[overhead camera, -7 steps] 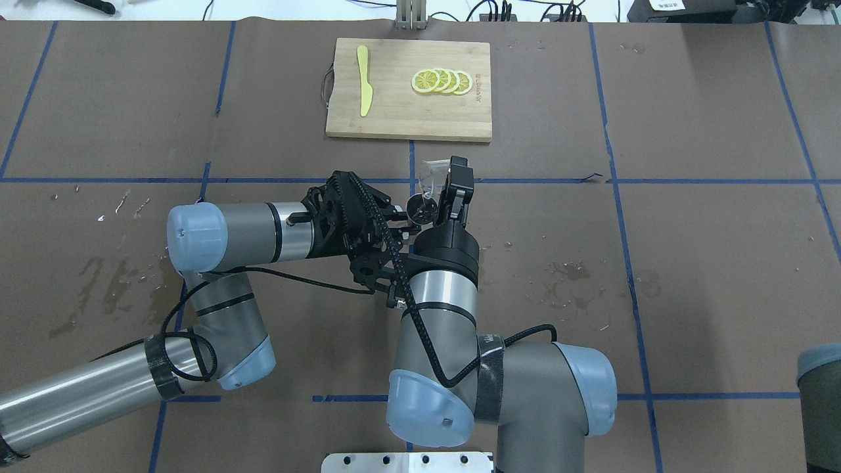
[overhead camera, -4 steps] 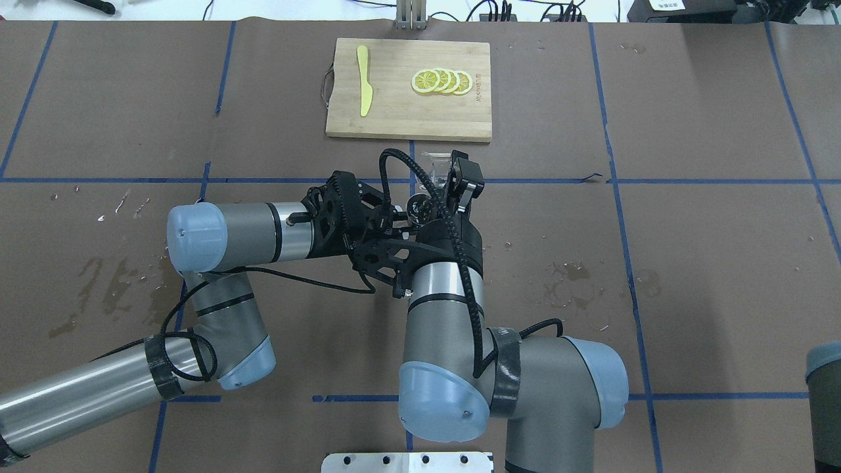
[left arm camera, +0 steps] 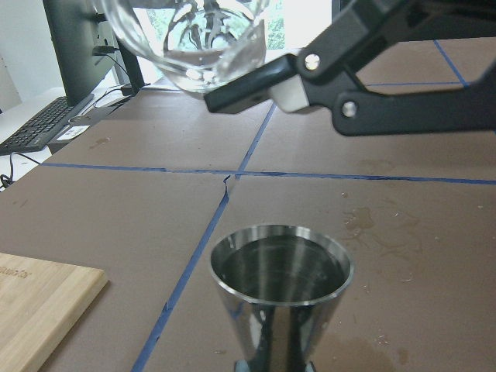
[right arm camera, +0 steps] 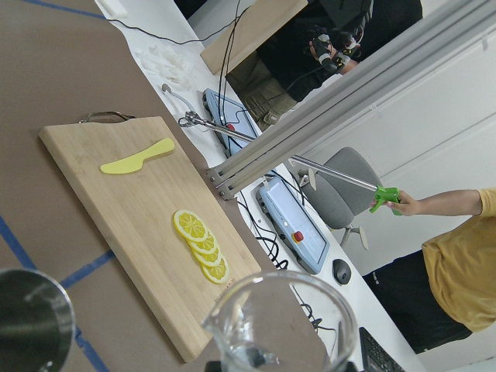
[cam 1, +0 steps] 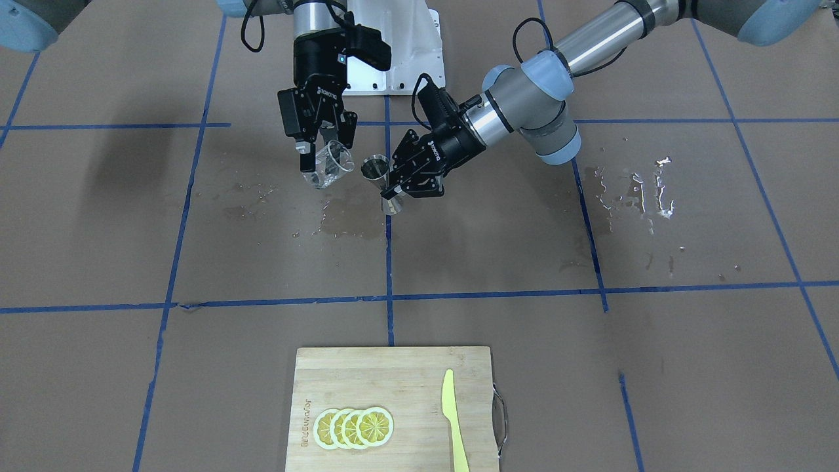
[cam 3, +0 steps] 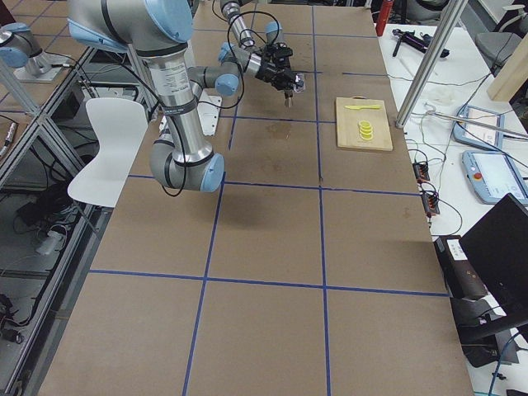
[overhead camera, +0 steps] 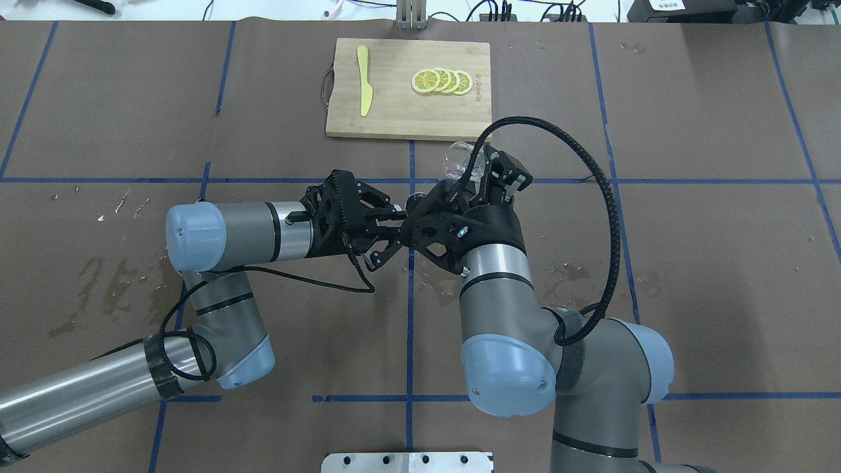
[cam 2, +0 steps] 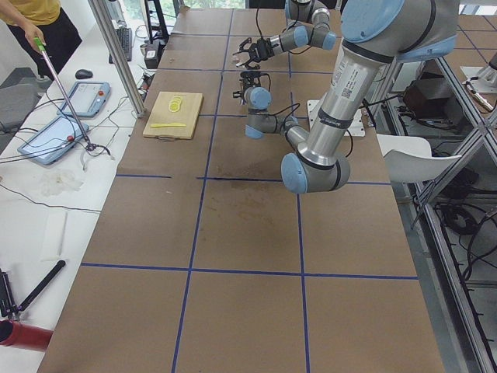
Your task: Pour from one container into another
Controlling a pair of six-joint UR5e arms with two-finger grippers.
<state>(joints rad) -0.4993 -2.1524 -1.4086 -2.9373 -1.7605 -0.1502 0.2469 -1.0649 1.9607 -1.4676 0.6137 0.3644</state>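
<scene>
A robotics lab: blue-taped table (overhead camera: 690,295), aluminium posts (cam 3: 421,78), teach pendants (cam 3: 495,175), loose cables (cam 3: 426,186).

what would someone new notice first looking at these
Mid-table, the right gripper holds a clear glass beaker tilted beside the shiny steel hourglass jigger that the left gripper grips, by wet stains on the brown paper. At the far edge lies a bamboo cutting board with lemon slices and a yellow knife.

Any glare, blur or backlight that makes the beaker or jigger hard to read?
Left wrist view: beaker backlit by a bright background and cropped; jigger sharp. Right wrist view: beaker rim looks soft, close to lens. Front-facing view: wet patches glint on the table. Side views: both tiny.
</scene>
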